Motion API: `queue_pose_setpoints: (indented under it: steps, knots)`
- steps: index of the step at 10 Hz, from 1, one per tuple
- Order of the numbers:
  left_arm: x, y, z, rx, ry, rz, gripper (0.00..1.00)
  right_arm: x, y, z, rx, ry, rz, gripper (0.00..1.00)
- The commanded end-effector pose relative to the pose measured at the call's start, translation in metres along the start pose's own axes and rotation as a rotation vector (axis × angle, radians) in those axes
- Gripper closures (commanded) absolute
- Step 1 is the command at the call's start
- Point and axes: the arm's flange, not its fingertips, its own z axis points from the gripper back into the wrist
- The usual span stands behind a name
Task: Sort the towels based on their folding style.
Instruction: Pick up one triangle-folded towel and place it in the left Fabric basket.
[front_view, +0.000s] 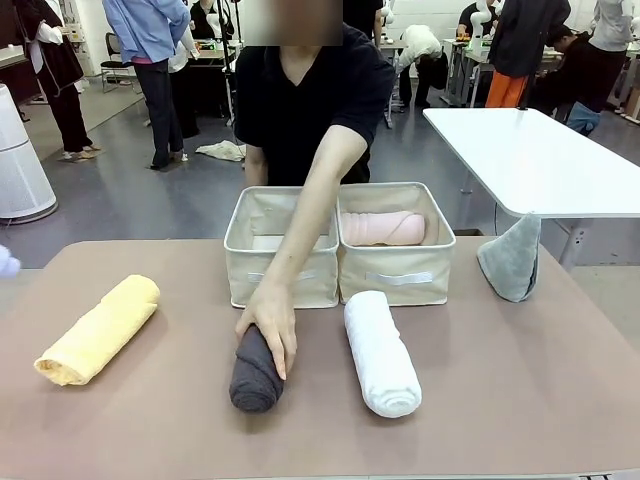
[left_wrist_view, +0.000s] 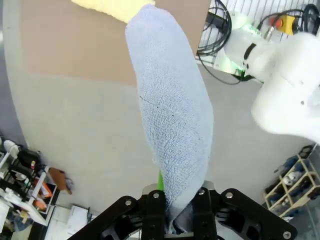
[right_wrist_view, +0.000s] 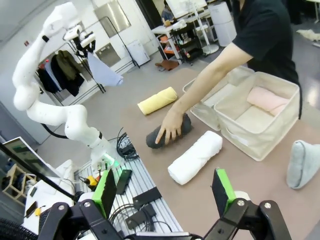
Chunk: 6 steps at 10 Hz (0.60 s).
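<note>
Lying on the table (front_view: 560, 400) are three rolls: yellow towel (front_view: 100, 330) near the left edge, dark grey towel (front_view: 255, 372) under the person's hand (front_view: 268, 325), and white towel (front_view: 380, 352) just beside it. Bare surface separates yellow and dark grey. Pink towel (front_view: 383, 228) sits in the right bin (front_view: 395, 280). Grey towel (front_view: 510, 258), folded, stands at the far right edge. The left wrist view shows the left gripper (left_wrist_view: 175, 200) clamped on the blue towel (left_wrist_view: 172, 125) over grey floor, off the table corner. In the right wrist view the right gripper (right_wrist_view: 164, 192) is spread wide and empty.
</note>
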Motion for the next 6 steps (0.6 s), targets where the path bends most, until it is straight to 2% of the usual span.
queue_pose_setpoints:
  steps: [1,3,6]
  knots:
    - [0.025,0.016,-0.007,0.024,-0.003,-0.033,0.83,0.002,0.000,0.001,0.017,-0.004,0.012,0.00]
    - [0.041,0.021,-0.007,0.016,-0.020,-0.022,0.83,0.002,0.000,0.001,0.017,-0.004,0.012,0.00]
    - [0.043,0.025,-0.007,0.007,-0.036,-0.008,0.83,0.002,0.000,0.001,0.017,-0.004,0.012,0.00]
